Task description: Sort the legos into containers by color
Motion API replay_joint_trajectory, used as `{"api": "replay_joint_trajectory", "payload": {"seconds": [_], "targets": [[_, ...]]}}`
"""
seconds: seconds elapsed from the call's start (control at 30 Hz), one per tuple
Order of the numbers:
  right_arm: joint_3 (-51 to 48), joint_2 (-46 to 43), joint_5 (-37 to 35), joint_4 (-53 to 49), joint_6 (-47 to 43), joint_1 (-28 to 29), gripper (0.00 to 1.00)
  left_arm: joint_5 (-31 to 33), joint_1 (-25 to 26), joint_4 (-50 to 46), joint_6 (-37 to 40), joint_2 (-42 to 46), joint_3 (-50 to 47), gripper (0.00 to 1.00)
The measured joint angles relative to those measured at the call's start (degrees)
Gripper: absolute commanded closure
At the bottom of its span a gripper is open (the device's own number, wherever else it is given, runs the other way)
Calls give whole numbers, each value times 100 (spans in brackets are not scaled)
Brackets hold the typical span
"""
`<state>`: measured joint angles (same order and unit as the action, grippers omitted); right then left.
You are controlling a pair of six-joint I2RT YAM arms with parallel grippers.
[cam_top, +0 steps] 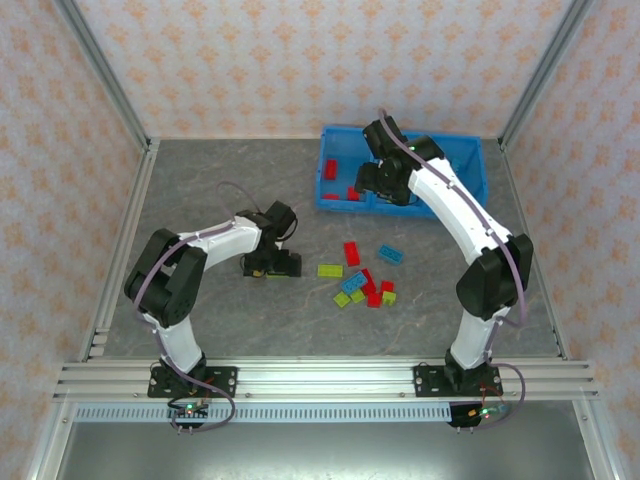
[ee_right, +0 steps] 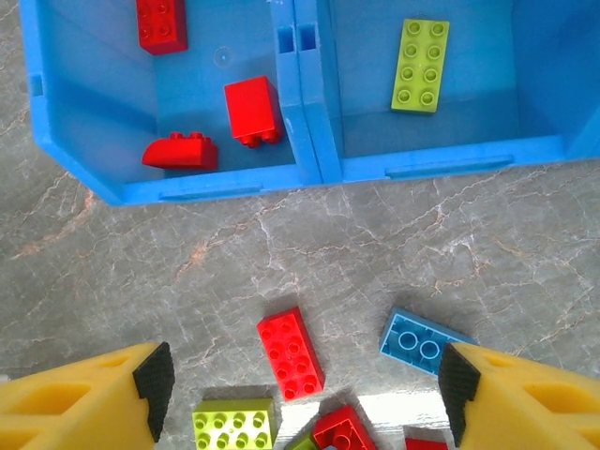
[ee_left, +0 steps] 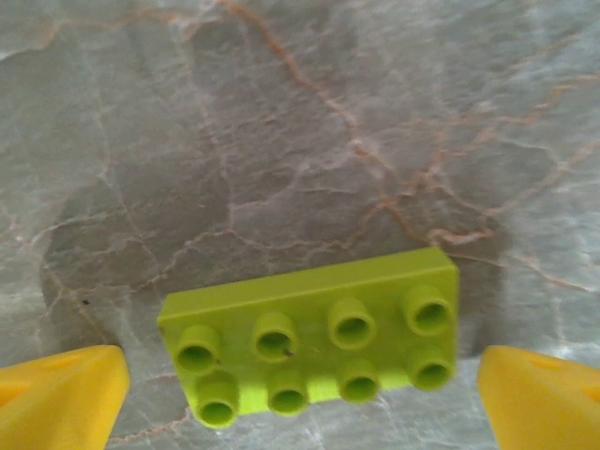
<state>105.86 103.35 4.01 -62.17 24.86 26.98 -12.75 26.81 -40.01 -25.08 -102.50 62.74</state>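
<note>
**Both grippers open, one lego bracketed**

The left arm folds at the elbow, and the left gripper point(cam_top: 271, 265) points down at the table point(cam_top: 200, 200). Its fingers stand wide on either side of a yellow-green lego point(ee_left: 314, 342) without touching it. The right arm stretches toward 11 o'clock, and the right gripper point(ee_right: 305, 380) gapes empty by the bin's point(ee_right: 450, 169) near wall. Red legos point(ee_right: 251, 111) lie in its left compartment, and loose legos point(cam_top: 365, 280) lie at the left gripper's 3 o'clock.

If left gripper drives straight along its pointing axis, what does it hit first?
Likely the yellow-green brick, lying studs-up on the table. The left gripper stands open around it, with a gap on each side. It would probably straddle the brick and land on the table, though depth is unclear.
</note>
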Motion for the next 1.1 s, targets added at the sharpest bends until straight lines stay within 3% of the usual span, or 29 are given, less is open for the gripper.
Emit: {"api": "replay_joint_trajectory", "payload": {"seconds": [0.2,0.73,0.97,1.1], "targets": [[-315,-313,2,2,4,11,23,223,-46,-79,-26,-44,-2,30],[-2009,-1958,527,153,138,26,22,140,7,-155,387,114,151,35],[-2459,-2669,-295,240,706,33,19,46,546,-339,564,256,2153,35],[-2583,-2927,-1073,256,1193,2,19,17,988,-280,518,-310,3838,35]]}}
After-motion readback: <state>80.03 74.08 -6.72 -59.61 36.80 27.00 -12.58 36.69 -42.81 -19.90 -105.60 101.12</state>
